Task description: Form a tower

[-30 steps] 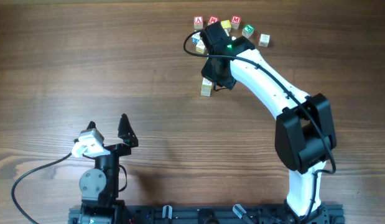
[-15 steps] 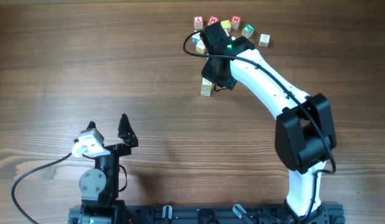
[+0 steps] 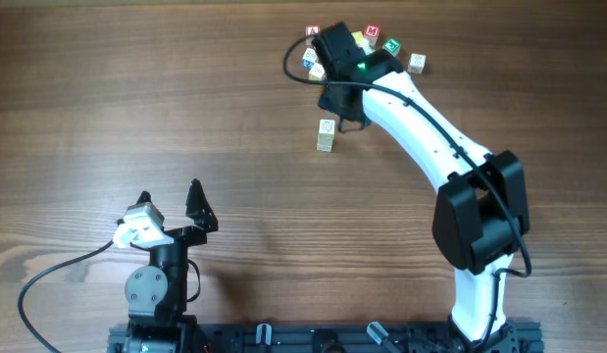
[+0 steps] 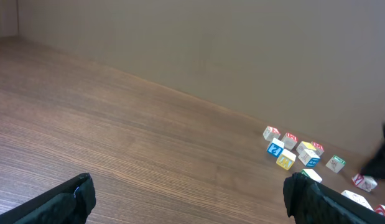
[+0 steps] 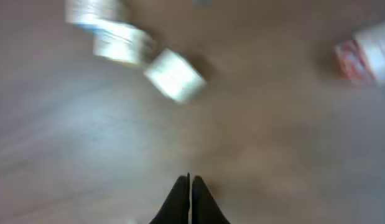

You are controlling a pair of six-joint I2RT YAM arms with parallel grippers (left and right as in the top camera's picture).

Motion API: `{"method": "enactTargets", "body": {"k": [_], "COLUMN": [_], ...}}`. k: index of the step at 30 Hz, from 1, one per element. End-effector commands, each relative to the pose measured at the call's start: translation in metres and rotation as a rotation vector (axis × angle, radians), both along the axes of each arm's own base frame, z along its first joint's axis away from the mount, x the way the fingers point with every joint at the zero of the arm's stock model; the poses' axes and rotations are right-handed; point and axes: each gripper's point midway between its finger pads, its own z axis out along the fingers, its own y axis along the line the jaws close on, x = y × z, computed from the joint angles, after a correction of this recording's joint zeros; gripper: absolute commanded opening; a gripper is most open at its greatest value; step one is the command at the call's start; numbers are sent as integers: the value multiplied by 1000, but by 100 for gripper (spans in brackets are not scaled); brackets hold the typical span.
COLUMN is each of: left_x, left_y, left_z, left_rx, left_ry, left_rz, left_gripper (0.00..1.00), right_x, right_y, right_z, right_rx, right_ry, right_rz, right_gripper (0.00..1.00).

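Right tool (image 5: 190, 184) is closed, its two dark fingertips pressed together with nothing between them. The right wrist view is smeared, showing only pale cube shapes on brown wood. From overhead, the right arm (image 3: 421, 118), white links with black joints, rises from its base at 5 o'clock and stretches diagonally up toward 12 o'clock. Its black wrist is bent down over the surface (image 3: 136, 98), and a small green light glows on it.

The tower (image 3: 326, 135) is a short narrow column of pale cubes. It stands on its own just off centre toward 1 o'clock. The right tool hangs near it, on its 1 o'clock side.

Loose letter cubes (image 3: 392, 46) with red, green, blue and yellow faces lie scattered at 12 o'clock, partly under the wrist.

Left tool (image 3: 169, 208) sits low at 7 o'clock with its fingers spread wide, holding nothing, well apart from the cubes.

The surface is brown wood with long horizontal grain. Behind it, the left wrist view shows a plain beige wall (image 4: 211, 37).
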Motion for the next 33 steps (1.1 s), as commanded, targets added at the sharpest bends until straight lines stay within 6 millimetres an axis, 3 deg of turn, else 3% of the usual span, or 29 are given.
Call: {"method": "enactTargets", "body": {"k": [1, 4, 7, 12, 18, 33], "left_x": [0, 0, 0, 0, 0, 0], "left_y": [2, 2, 2, 2, 2, 2], "left_z": [-2, -2, -2, -2, -2, -2], "left_rx": [19, 19, 19, 19, 19, 19], "left_ry": [2, 3, 3, 2, 3, 3], "left_rz": [11, 11, 11, 11, 11, 11], "left_gripper": [100, 100, 100, 100, 100, 100], "right_x": [13, 11, 3, -12, -29, -31], "right_y": [43, 62, 78, 87, 80, 54], "right_z": [32, 31, 11, 2, -8, -16], "right_rx": [29, 83, 122, 130, 89, 12], "right_ry": [-126, -133, -82, -33, 44, 96], "right_rz": [304, 410, 522, 578, 567, 377], "right_gripper": [4, 5, 5, 5, 5, 5]}}
